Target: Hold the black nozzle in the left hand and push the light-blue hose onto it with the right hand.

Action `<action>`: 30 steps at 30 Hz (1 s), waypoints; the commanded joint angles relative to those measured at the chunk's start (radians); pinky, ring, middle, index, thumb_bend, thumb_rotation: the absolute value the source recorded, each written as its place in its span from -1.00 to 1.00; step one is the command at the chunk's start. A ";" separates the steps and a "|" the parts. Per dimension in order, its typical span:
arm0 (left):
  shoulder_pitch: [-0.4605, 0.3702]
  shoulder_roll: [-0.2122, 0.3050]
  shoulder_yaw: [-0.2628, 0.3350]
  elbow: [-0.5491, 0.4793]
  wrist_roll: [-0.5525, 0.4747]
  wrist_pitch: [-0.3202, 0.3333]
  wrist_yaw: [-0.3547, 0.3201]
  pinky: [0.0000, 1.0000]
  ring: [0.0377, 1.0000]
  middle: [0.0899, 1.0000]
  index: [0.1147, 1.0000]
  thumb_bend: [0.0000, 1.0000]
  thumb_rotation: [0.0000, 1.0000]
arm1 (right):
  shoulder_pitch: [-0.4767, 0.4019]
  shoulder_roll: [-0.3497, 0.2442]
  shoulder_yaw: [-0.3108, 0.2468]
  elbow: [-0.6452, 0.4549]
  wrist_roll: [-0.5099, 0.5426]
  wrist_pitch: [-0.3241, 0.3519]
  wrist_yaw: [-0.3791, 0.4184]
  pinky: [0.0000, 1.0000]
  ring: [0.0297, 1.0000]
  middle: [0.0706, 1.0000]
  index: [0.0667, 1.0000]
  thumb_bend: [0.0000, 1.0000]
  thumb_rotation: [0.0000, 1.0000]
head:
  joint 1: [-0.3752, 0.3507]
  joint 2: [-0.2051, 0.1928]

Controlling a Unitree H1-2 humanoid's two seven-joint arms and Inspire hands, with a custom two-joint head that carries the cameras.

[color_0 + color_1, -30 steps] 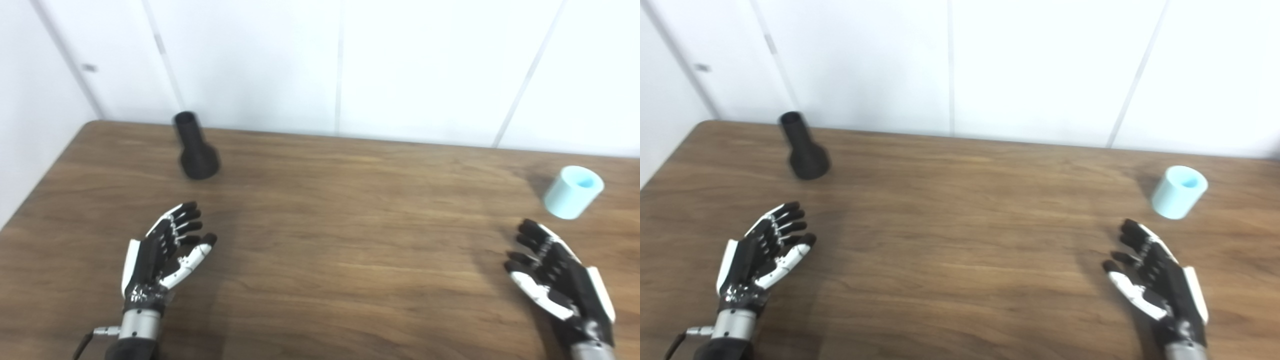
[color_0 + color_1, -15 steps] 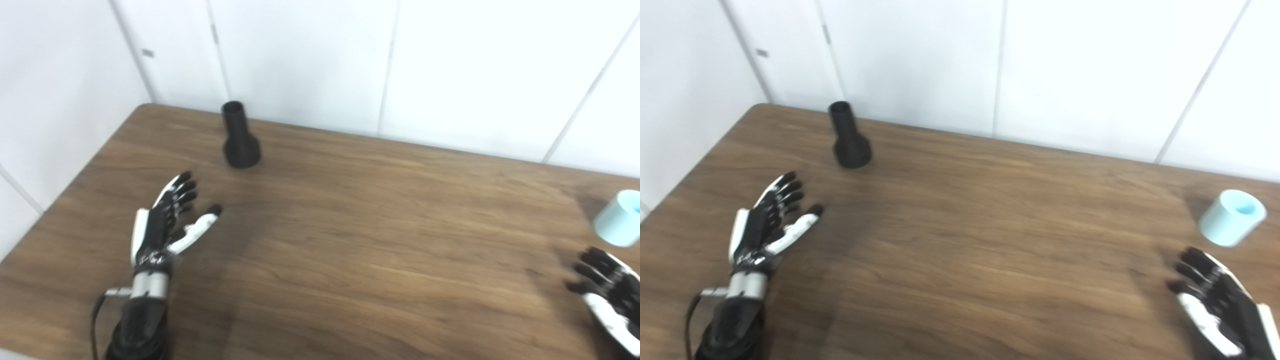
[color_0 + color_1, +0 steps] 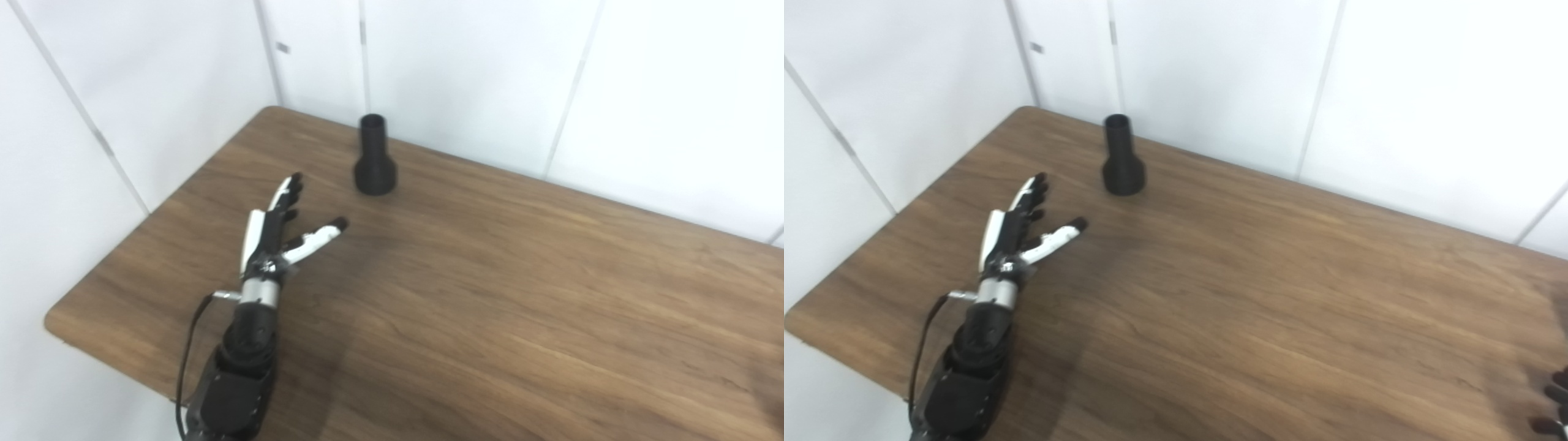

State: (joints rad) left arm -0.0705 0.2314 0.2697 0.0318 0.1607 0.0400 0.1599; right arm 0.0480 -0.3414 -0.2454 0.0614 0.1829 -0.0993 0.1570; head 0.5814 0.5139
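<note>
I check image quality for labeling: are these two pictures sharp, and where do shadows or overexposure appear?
Left eye view: black nozzle fairly sharp, white walls nearly overexposed, soft shadow on the table right of the left robot hand. Right eye view: similar; right robot hand cut off at the corner.

Bare lab: wooden table [image 3: 520,294] against white wall panels [image 3: 465,67].

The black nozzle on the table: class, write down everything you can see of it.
The black nozzle looks like matte dark plastic. It stands upright on the wooden table, near the far edge by the white wall. A narrow tube with an open top widens into a broader round base. Nothing grips it: the left hand, open, is nearer the camera and apart from it. Only the table touches it.
</note>
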 commanded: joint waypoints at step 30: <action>-0.386 0.160 -0.159 0.381 0.138 0.246 0.022 0.46 0.70 0.78 0.82 1.00 -0.17 | -0.093 -0.060 -0.022 0.220 -0.116 -0.033 -0.113 0.31 0.36 0.33 0.29 -0.38 0.00 | -0.030 -0.068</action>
State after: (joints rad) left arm -0.4406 0.3908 0.1242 0.3913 0.3008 0.2738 0.1920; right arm -0.0753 -0.3773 -0.2547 0.2457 0.1038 -0.1751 0.0790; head 0.5522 0.4464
